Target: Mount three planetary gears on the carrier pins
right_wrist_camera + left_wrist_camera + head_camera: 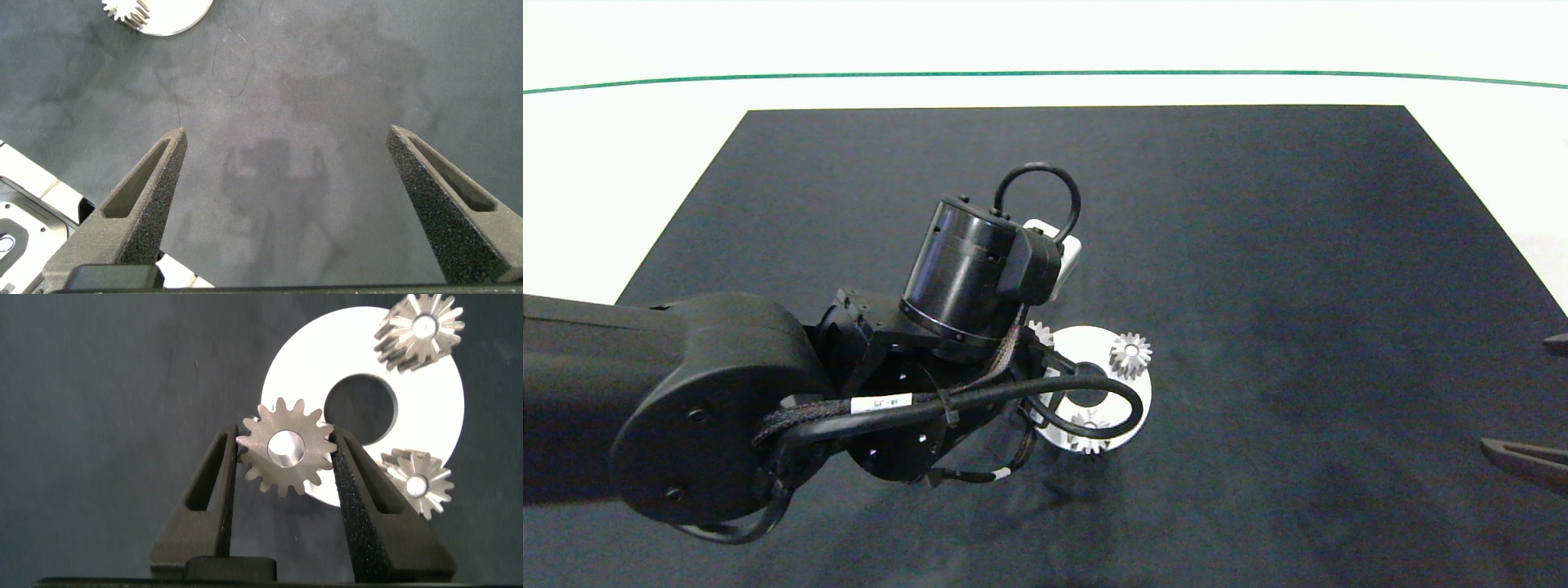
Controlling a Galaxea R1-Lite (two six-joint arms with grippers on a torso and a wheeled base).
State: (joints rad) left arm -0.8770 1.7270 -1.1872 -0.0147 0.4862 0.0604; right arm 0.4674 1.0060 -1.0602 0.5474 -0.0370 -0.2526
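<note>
The white round disc [306, 363] lies on the black mat, with a planetary gear on two of its three carrier pins. My left gripper [282, 437] is shut on one silvery gear [286, 449], its foam pads [355, 498] pressing the teeth from both sides. That gear is held up over the disc's rim. Two other gears [419, 331] [418, 482] sit on their own pins. In the head view the left wrist hides the gripper's fingers; only the disc [1127, 392] and the gears [1130, 354] [1089, 433] [1039, 332] show.
My right gripper [1515, 396] hangs open over bare mat at the right edge, well away from the disc [176, 16]. The mat [1258, 245] lies on a white table [621, 163], crossed at the far side by a green line [1045, 73].
</note>
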